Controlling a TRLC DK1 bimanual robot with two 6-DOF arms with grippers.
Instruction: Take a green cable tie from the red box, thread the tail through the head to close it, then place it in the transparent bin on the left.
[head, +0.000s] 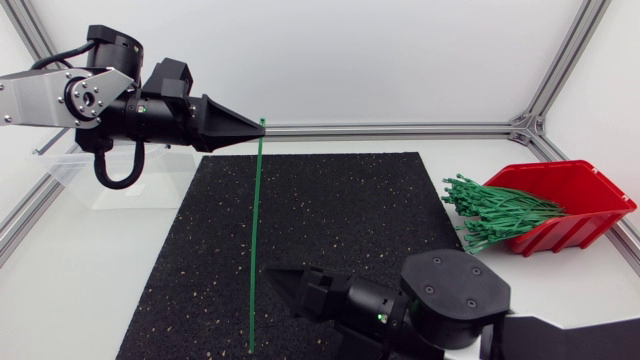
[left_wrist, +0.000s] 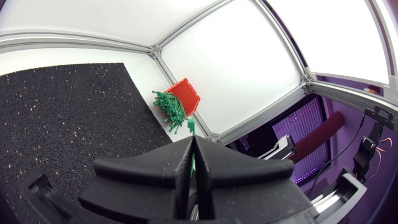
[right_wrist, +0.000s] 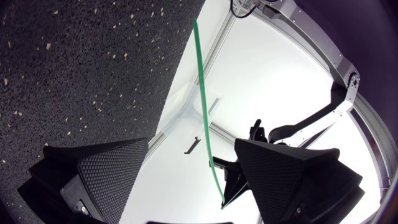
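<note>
our right gripper (head: 272, 281) sits lowest in the head view, its fingers spread apart. the wrist view shows the green cable tie (head: 256, 235) running through the gap between them, and neither finger seems to touch it. the tie is a thin, flat, straight strip of bright green. in the head view it runs as a near-vertical line from the upper middle of the frame down towards the lower edge, over the left part of the black mat (head: 340, 200). its upper end is pinched in our left gripper (head: 258, 127), whose fingers are clenched on it, with a short green stub showing past their tips in the left wrist view. we cannot tell which end carries the head.

we judge the pick from the box as done and the threading as not yet begun, since the strip shows no loop. the next move likely calls for the right fingers to close on the free length. the two arms would then bend the strip round and line the tail up with the small head, which will need a fine aim because the strip is narrow and springy.

further out, the red box (head: 590, 190) lies at the right of the frame with a bundle of green ties (head: 495, 210) spilling from its mouth. the transparent bin (head: 90, 175) waits at the left on the white tabletop (head: 100, 280), under our left arm.
</note>
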